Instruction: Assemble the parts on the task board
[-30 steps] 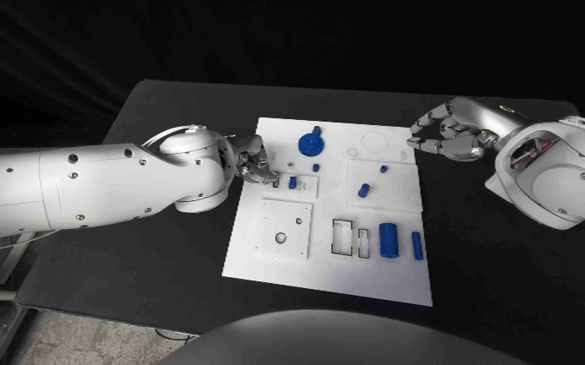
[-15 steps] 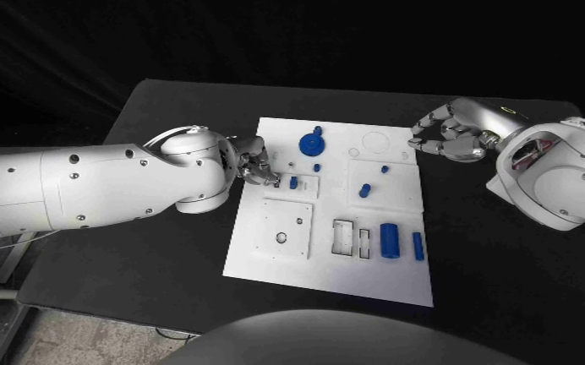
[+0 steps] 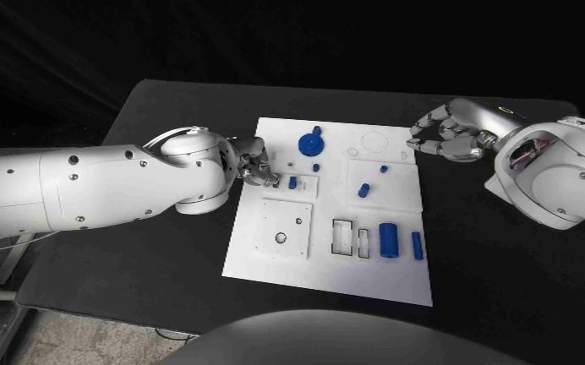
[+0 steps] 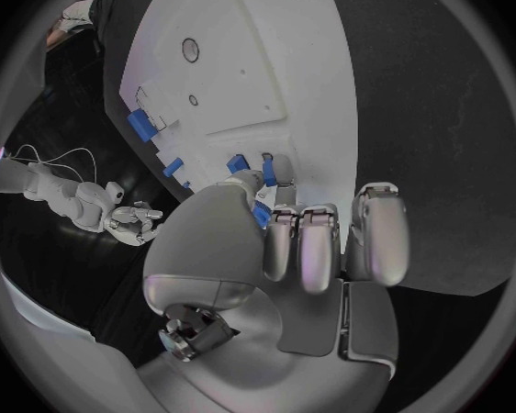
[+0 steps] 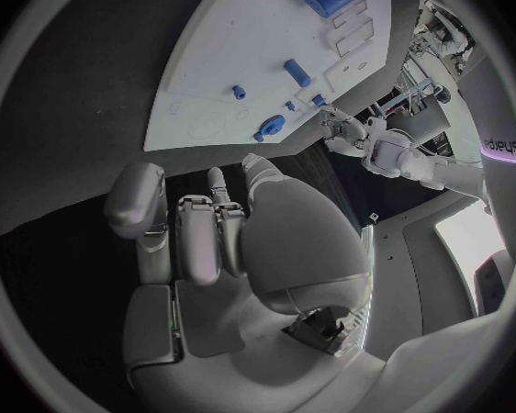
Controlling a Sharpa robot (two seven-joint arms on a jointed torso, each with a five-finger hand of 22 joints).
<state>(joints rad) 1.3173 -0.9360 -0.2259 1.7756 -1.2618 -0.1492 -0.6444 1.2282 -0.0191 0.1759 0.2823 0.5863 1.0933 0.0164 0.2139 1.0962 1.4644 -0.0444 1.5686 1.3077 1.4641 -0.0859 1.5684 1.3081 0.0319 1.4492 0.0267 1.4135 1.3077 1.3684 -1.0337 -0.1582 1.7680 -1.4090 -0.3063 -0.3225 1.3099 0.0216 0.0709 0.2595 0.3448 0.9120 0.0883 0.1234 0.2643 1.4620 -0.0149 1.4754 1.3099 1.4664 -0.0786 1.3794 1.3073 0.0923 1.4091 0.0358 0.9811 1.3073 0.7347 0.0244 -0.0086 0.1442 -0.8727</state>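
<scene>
Both hands sit at the edges of the white task board (image 3: 329,213) on the black table (image 3: 159,238). At the board's left edge, the left hand (image 3: 253,162) has its fingers curled down close together beside a small raised square fixture (image 3: 297,184), in which two small blue pegs (image 3: 292,182) stand; in the left wrist view a small blue part (image 4: 262,213) shows tight against the fingertips (image 4: 281,218), but whether it is actually pinched cannot be told. Across the board, the right hand (image 3: 449,133) hovers over the table just off the far right corner, its fingers curled inward with nothing visible in them, apart from every part. On the board, a blue round gear-like piece (image 3: 311,142) lies near the far edge, with a small blue stud (image 3: 316,167) just nearer the robot. Near the middle of the right half, a short blue peg (image 3: 362,188) and a smaller blue dot (image 3: 383,168) stand on a raised square. Toward the near right corner, a larger blue cylinder (image 3: 389,239) lies beside two rectangular cutouts (image 3: 342,236), and a slim blue bar (image 3: 417,245) lies just to its right. A square plate with a round hole (image 3: 283,228) sits on the near left part.
</scene>
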